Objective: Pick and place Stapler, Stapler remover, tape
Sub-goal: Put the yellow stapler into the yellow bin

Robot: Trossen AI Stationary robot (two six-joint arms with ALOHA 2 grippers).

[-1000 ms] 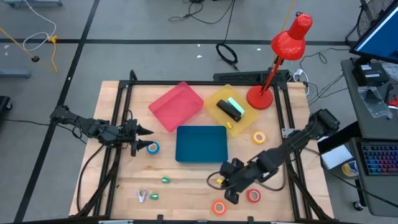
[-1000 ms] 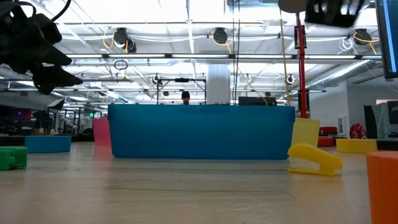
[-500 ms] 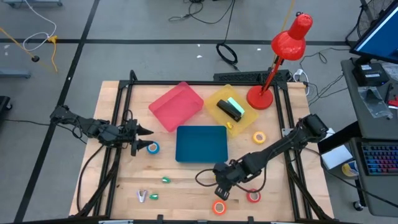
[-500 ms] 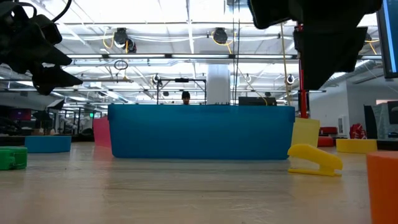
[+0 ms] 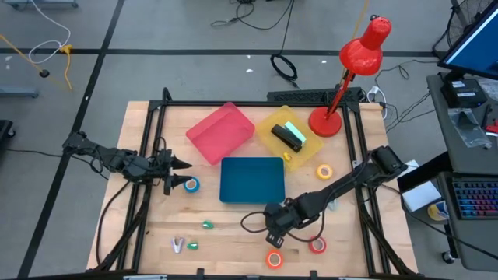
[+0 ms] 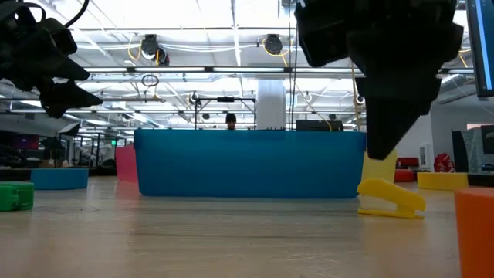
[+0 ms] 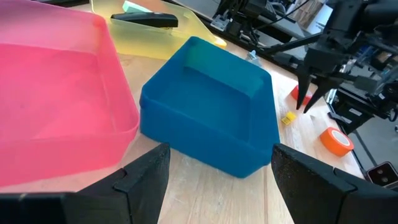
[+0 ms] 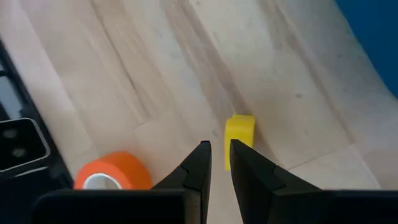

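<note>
Dark and nearly closed, with only a thin slit between its fingers and nothing held, the right pincer hangs above the wooden surface in front of the blue bin. Just ahead of its tips lies a small yellow piece, shaped like a staple remover in the low view; the tips do not touch it. An orange tape roll sits near that piece, toward the surface's front edge, with a red tape roll close beside it. A yellow tape roll lies to the right of the blue bin. Behind the bin stand a pink tray and a yellow tray; the black stapler rests in the yellow tray. A red desk lamp stands beyond that tray. The left pincer waits to the left of the blue bin, fingers spread wide and empty, over a blue tape roll.
</note>
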